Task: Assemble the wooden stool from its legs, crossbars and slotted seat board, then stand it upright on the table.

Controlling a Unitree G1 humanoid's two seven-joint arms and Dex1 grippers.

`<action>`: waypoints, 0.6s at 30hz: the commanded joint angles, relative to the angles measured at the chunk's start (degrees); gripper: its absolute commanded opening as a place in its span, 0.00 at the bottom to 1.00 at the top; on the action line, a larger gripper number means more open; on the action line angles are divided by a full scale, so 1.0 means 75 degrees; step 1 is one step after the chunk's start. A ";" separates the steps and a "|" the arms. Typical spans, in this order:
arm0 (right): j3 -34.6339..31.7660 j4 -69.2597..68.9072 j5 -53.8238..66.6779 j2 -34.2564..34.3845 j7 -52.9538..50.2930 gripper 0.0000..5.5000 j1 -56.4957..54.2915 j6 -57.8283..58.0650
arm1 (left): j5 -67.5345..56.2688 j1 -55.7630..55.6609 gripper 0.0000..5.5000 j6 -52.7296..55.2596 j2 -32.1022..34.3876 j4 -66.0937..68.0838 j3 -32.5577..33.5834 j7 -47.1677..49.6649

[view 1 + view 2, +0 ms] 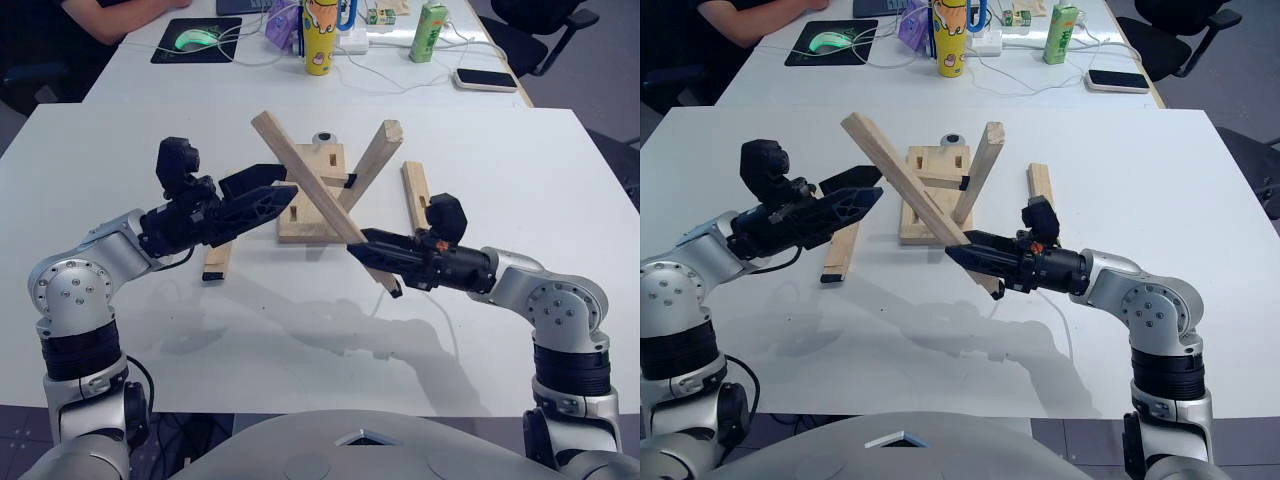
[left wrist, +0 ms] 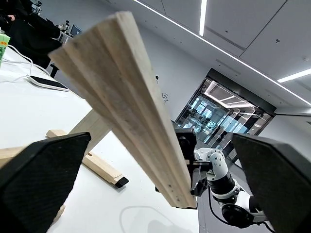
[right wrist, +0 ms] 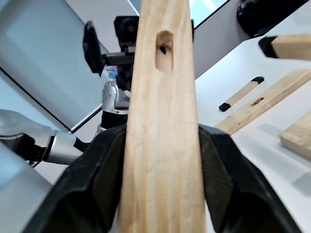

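Behind the white bench (image 1: 500,170) a second desk is seen, with a yellow cup (image 1: 320,40), a green carton (image 1: 428,32) and a phone (image 1: 485,78) on it. On the bench the seat board (image 1: 325,162) is laid flat, near the middle. A second leg (image 1: 378,155) is stood in it at a tilt, leaning toward the robot's right. Whether it is fully seated in its slot cannot be told. Three more wooden parts are laid on the bench: the right bar (image 1: 414,188) near the board, the left bar (image 1: 218,258) partly under the left arm, and a short crossbar beside the left bar.

The long leg (image 1: 300,165) is pinched near its lower end by the right gripper (image 1: 372,245), whose fingers (image 3: 97,184) are pressed on two opposite sides of the wood. The leg is held above the board, slanting up toward the robot's left and crossing in front of the second leg. The left gripper (image 1: 288,200) is placed beside the middle of the long leg. Its fingers (image 2: 43,179) are spread wide, one on each side, and no contact is visible.

The step in hand is judged to be a second grasp on the long leg, so that its end can be guided into a slot. The left fingers should be closed squarely on flat faces, not on edges, before the right hold is loosened. The mortise hole (image 3: 164,42) should be turned to where a crossbar will enter. The second leg should be avoided, as it may be knocked loose. The board is not held down, so pressure should be applied along the slot and not sideways.
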 commanded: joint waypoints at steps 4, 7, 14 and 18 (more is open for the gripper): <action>0.0401 -0.0034 -0.0042 -0.0462 0.0918 0.38 0.0194 0.0056 | -0.0283 -0.0209 0.98 0.0199 -0.0079 0.0516 -0.0188 0.0203; 0.0435 -0.0025 0.0004 -0.0519 0.1035 0.38 0.0308 0.0072 | -0.0503 -0.0236 0.93 0.0262 -0.0069 0.0635 -0.0140 0.0219; 0.0475 0.0022 -0.0017 -0.0489 0.1005 0.38 0.0267 0.0004 | -0.0771 -0.0209 0.75 0.0499 0.0198 0.0625 -0.0220 0.0026; 0.0498 -0.0029 0.0021 -0.0469 0.0981 0.38 0.0306 -0.0009 | -0.0796 -0.0193 0.63 0.0545 0.0245 0.0626 -0.0237 -0.0011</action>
